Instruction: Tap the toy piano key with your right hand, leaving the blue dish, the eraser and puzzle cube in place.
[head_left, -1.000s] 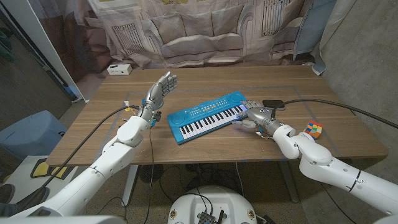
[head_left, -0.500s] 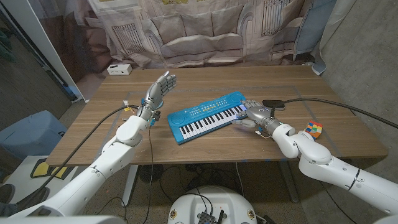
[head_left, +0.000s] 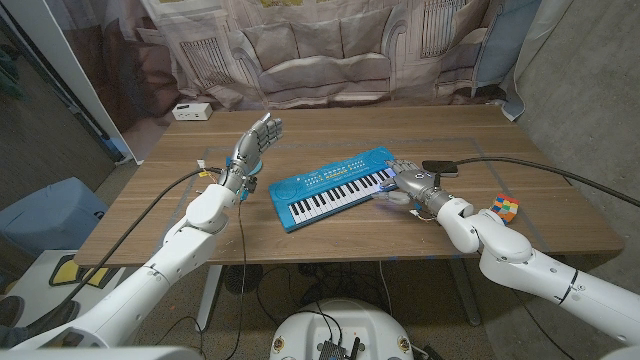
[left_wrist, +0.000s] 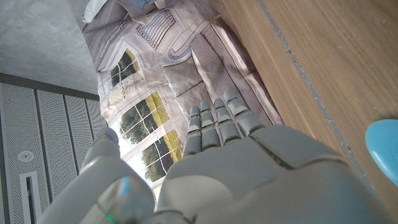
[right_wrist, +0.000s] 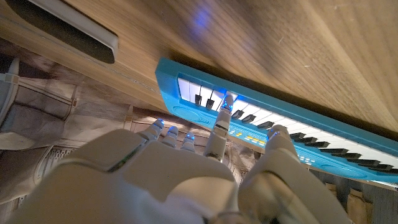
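While the left hand (head_left: 257, 140) stood open and empty, the right hand (head_left: 409, 183), holding nothing, reached one finger (right_wrist: 219, 127) onto the toy piano (head_left: 335, 185)'s end keys; next, probably a brief press.

head light: even, soft, moderately bright; counter (head_left: 330, 225) evenly lit, no hard glare
head shadows: faint soft shadow under piano (head_left: 335, 187) and right hand (head_left: 410, 183)
head sharpness: sharp at centre; wide-angle bending at the edges, floor corners darker
left wrist: left hand (left_wrist: 249, 174) close and soft-focus; bright patches on the printed backdrop (left_wrist: 161, 118) behind the fingers; wood grain fairly crisp
right wrist: dim, warm cast; bluish glare spot on the wood (right_wrist: 202, 18); hand blurred in foreground, small blue glints on fingertips (right_wrist: 224, 102); keys reasonably sharp
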